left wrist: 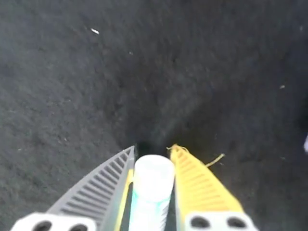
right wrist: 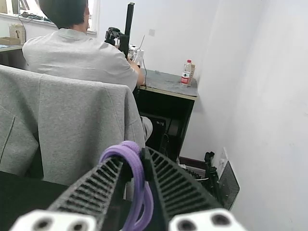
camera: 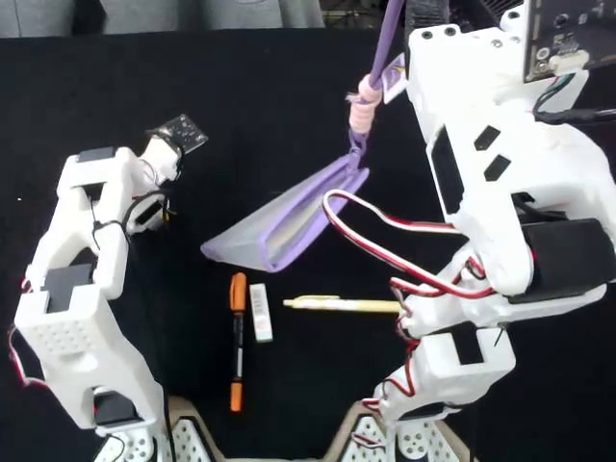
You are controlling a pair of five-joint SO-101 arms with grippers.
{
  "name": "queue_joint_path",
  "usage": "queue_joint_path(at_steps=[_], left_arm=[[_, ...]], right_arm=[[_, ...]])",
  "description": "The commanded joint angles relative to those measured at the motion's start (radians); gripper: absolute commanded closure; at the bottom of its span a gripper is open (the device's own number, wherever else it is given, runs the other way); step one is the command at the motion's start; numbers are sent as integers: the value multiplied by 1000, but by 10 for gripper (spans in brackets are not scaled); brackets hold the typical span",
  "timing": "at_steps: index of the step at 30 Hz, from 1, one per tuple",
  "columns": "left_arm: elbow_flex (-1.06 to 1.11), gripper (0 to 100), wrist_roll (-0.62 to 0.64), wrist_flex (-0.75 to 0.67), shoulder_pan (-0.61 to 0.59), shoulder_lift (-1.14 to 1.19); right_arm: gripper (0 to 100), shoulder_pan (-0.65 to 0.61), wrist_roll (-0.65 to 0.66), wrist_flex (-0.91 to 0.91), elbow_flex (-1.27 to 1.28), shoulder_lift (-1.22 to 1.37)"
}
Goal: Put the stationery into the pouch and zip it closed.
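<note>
Pouch (camera: 289, 226) — purple, mid-table, its far end hoisted by the strap (right wrist: 115, 155) on which the right gripper (right wrist: 137, 159) is pinched tight, probably to hold the mouth open toward the left edge. Left gripper (left wrist: 153, 154) — near the left edge, clamped on a white cylindrical stick (left wrist: 154, 175), tip down over the black table (camera: 241, 67). Orange marker (camera: 236, 342), eraser (camera: 260, 311), yellow pen (camera: 342, 304) — loose by the near edge, not yet packed.

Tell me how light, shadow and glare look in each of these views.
High view: even light, shadows lost on the black cloth. Left wrist view: a dark shadow pools on the cloth ahead of the white-capped stick. Right wrist view: bright window and wall behind the purple strap.
</note>
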Motion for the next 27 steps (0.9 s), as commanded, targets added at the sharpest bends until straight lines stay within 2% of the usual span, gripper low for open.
queue_joint_path(at_steps=[1, 7, 15, 20, 27], left_arm=[[-97, 902, -9, 161, -10, -78], [-183, 902, -6, 321, -8, -199], [-188, 902, 2, 368, 45, -413], [-191, 902, 130, 359, 140, -578], [-186, 900, 244, 361, 239, -715]], right_arm=[[987, 12, -9, -25, -21, 2], [987, 12, -9, -23, -21, 2], [987, 11, -9, -23, -19, 2], [987, 11, -9, -21, -19, 2], [987, 11, -8, -21, -19, 2]])
